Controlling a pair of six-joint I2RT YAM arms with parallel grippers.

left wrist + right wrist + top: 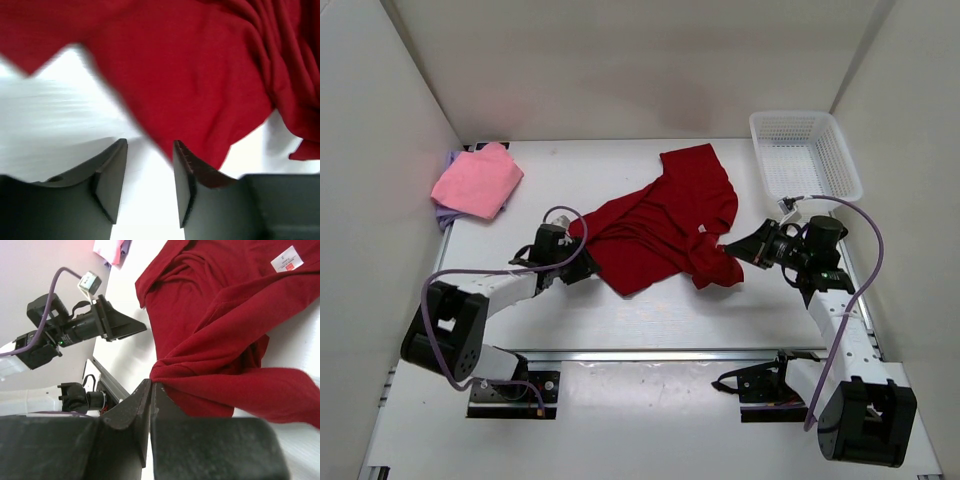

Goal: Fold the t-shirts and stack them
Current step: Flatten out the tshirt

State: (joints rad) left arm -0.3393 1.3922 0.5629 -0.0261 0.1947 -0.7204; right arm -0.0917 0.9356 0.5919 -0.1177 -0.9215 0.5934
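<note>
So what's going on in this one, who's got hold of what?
Two robot arms are working on a crumpled dark red fabric t-shirt spread mid-table. The right claw is shut at the shirt's near right corner and seems to pinch it. The left claw stands open at the shirt's left edge, gripping nothing. A folded pink fabric t-shirt already lies on a lavender fabric t-shirt at the far left. A white plastic lattice basket sits far right.

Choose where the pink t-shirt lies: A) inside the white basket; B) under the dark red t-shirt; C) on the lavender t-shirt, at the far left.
C: the pink t-shirt lies folded on the lavender t-shirt, whose edge shows beneath it, well apart from the dark red t-shirt.
</note>
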